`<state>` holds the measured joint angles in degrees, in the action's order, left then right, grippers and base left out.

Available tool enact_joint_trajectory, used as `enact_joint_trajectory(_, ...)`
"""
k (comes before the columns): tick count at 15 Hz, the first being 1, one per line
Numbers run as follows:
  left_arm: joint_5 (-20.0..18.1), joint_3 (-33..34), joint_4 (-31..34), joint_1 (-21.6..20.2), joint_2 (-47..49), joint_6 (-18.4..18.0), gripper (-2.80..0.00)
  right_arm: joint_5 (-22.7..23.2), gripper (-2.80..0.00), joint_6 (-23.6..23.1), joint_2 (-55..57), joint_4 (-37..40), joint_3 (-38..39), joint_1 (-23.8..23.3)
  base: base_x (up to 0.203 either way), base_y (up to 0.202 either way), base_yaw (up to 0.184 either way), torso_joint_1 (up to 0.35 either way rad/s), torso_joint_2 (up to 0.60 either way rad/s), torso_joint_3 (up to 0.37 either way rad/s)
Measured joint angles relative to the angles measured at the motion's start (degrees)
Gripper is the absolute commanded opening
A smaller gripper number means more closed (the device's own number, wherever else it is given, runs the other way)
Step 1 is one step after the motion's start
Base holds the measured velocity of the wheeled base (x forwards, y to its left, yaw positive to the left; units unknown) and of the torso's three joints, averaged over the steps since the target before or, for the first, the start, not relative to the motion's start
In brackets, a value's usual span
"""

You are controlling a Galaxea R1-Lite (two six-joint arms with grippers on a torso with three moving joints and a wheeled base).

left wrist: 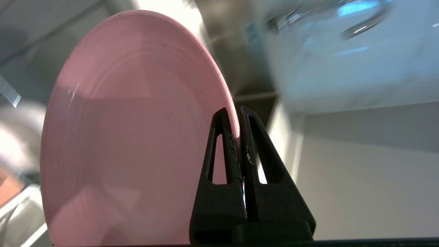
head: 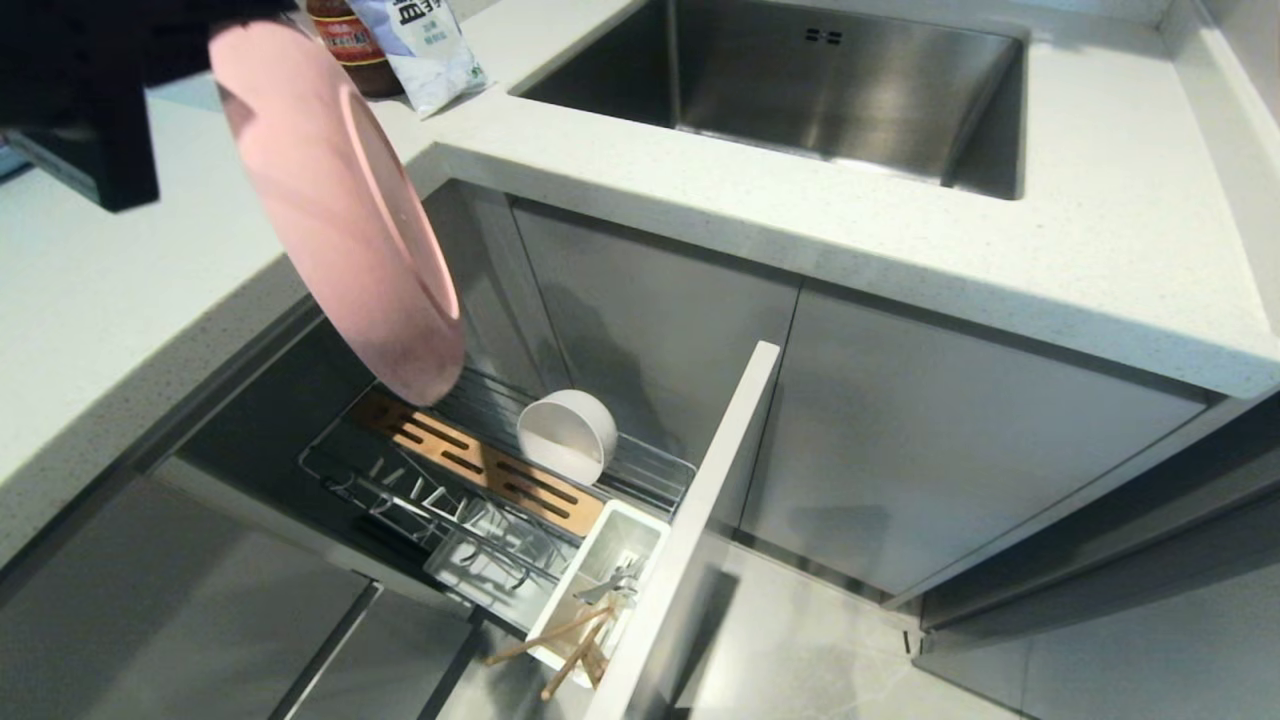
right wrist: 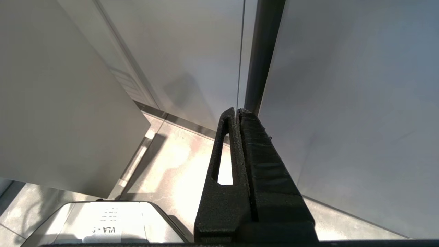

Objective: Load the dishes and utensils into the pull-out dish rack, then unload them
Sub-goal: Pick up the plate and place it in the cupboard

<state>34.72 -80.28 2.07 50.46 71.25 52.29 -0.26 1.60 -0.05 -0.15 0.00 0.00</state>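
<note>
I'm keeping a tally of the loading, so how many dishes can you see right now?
2. The pink plate is held on edge by the left gripper, above the pull-out dish rack. The white bowl lies on its side in the rack. Others may be out of view.

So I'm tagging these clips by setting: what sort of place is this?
Most likely a home kitchen: a steel sink set in a pale countertop, grey cabinet fronts below, and a pull-out dish rack holding a bowl and chopsticks.

Pink plate (head: 340,210), off-white bowl (head: 566,435).
</note>
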Motion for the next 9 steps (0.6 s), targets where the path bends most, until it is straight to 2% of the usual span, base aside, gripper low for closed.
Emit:
enact_joint_trajectory(5,10.2,15.2,-3.7,4.0,0.7,11.0,-2.80,0.0,-2.80,0.0,0.0,0.0,0.0,0.0,0.000,0.000,0.000,0.000,0.00,0.000)
enact_joint_trajectory(9,14.3,23.3,-3.8,4.7,1.9,20.2,-2.80,0.0,-2.80,0.0,0.0,0.0,0.0,0.0,0.000,0.000,0.000,0.000,0.00,0.000)
